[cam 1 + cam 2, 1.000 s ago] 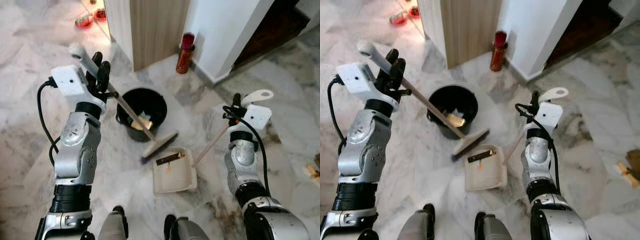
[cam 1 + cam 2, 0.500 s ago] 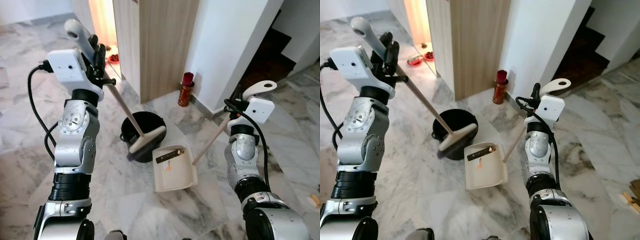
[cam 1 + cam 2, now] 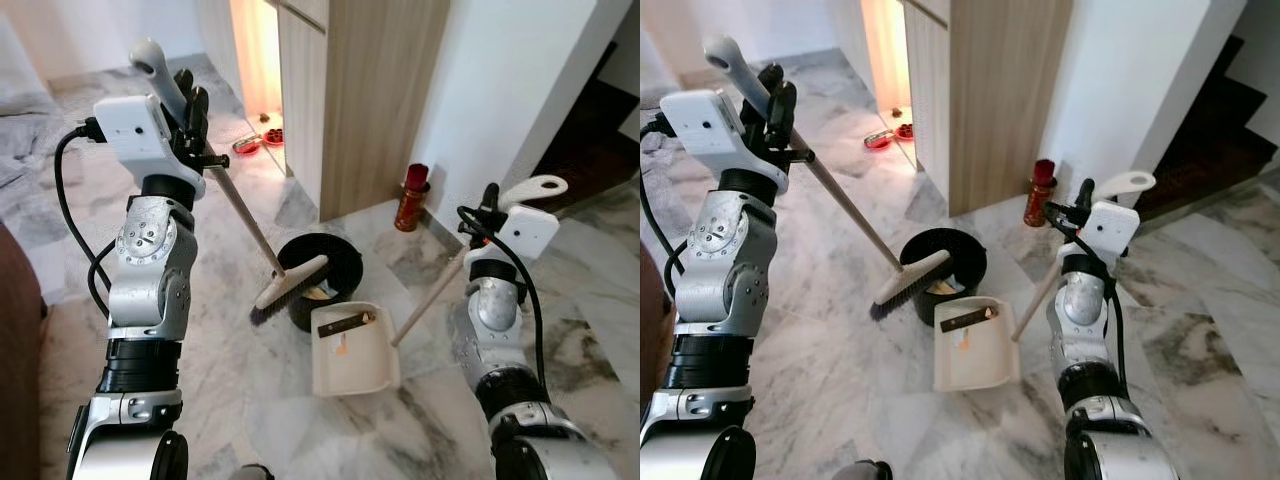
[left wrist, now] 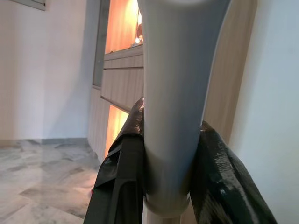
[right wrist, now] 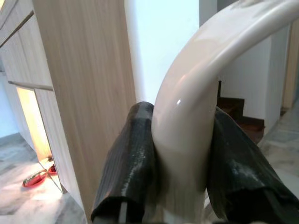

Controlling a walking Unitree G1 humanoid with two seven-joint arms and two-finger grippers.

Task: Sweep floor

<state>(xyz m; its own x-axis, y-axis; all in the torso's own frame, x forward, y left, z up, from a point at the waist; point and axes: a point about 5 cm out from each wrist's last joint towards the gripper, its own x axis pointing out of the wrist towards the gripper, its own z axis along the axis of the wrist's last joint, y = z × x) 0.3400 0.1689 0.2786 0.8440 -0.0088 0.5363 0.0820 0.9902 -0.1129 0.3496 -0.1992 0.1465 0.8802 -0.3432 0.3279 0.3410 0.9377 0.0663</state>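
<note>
Marble floor (image 3: 250, 400), grey-veined, fronting a wooden cabinet (image 3: 370, 90) and a white wall. Item: dustpan (image 3: 355, 350), cream, held up off the floor below and inboard of the right gripper (image 3: 478, 222), which is clamped on the looped top of its long handle; a dark scrap and an orange crumb lie in the pan. Item: broom (image 3: 285, 285), head raised just off the floor and touching the near rim of the black bucket (image 3: 330, 270), well below the left gripper (image 3: 190, 115), whose fingers are closed round the grey handle top. Item: red bottle (image 3: 411, 195), upright by the wall, beyond the right gripper. Item: red bowls (image 3: 255, 145), farther off by the lit cabinet base. Hazards, as I judge them: a careless swing of the broom head could tip the bucket; tilting the pan would spill its load. Change from a second ago: the camera now looks higher and farther, and the broom head has come up from the floor beside the pan to the bucket rim.
</note>
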